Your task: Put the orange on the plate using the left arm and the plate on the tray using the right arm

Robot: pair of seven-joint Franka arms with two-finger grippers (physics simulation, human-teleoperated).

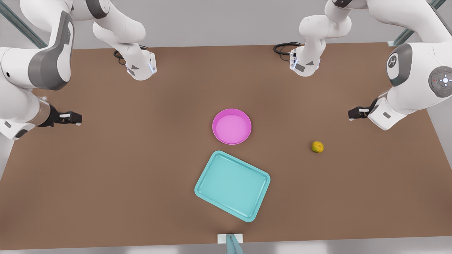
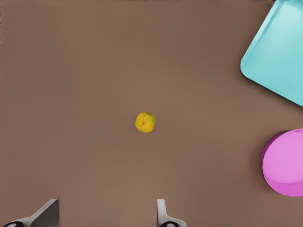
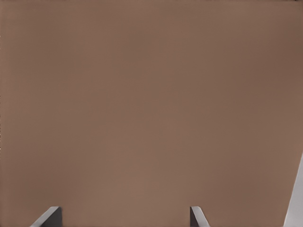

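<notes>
Now we see the orange [image 1: 317, 146] alone on the brown table [image 1: 106, 176], apart from the plate [image 1: 231, 126] | tray [image 1: 232, 185] just beside the plate, not touching | left gripper [image 1: 353, 113] near the orange, jaws wide, empty | right gripper [image 1: 76, 118] waits at the front view's left, jaws wide, over bare table.

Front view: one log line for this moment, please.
orange on table | plate empty | tray empty | left gripper open | right gripper open
</notes>
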